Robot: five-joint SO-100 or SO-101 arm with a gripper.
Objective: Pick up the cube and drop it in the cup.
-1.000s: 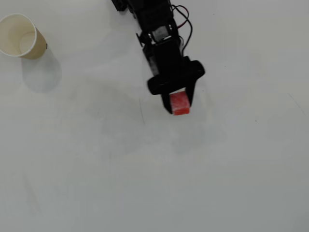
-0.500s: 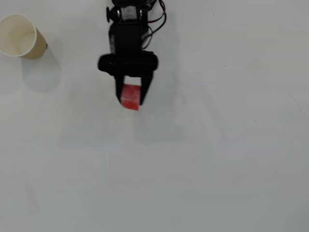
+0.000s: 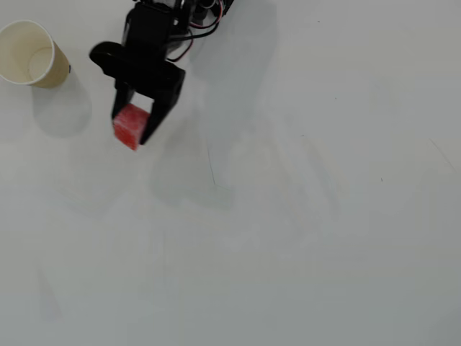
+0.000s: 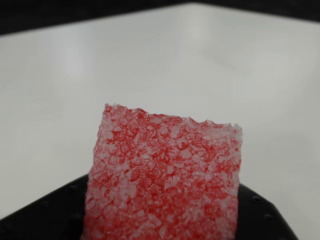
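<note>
1. No brand, label or readable writing appeared on any surface in either view.
2. Nearest the wrist camera, the cube (image 4: 162, 182) filled the lower middle of the picture: red, thickly flecked with whitish, glassy-looking speckles, with a rough, crumbly surface and an uneven top edge.
3. In that wrist view black gripper parts showed just below and to either side of the cube, touching its lower part; beyond it lay the pale worktop (image 4: 200, 60), ending in a dark band along the top edge.
4. In the overhead view the gripper (image 3: 133, 131) was pinching the cube (image 3: 128, 126), its two black fingers (image 3: 155, 119) pressed against opposite sides, with the red block showing between them.
5. The cube sat in the upper left part of the overhead view, held at the tip of the black arm (image 3: 151, 43), which entered from the top edge with red and black wires on it.
6. A grey shadow lay on the white worktop (image 3: 302, 238) to the right of and below the arm.
7. Farther left, at the top left corner of the overhead view, stood the cup (image 3: 30, 54), cream-white inside, tan outside, round-rimmed, upright and roughly twice as wide as the cube.
8. The cube was near the cup, to its right and slightly lower in the overhead view, apart from it, not over its rim.
</note>
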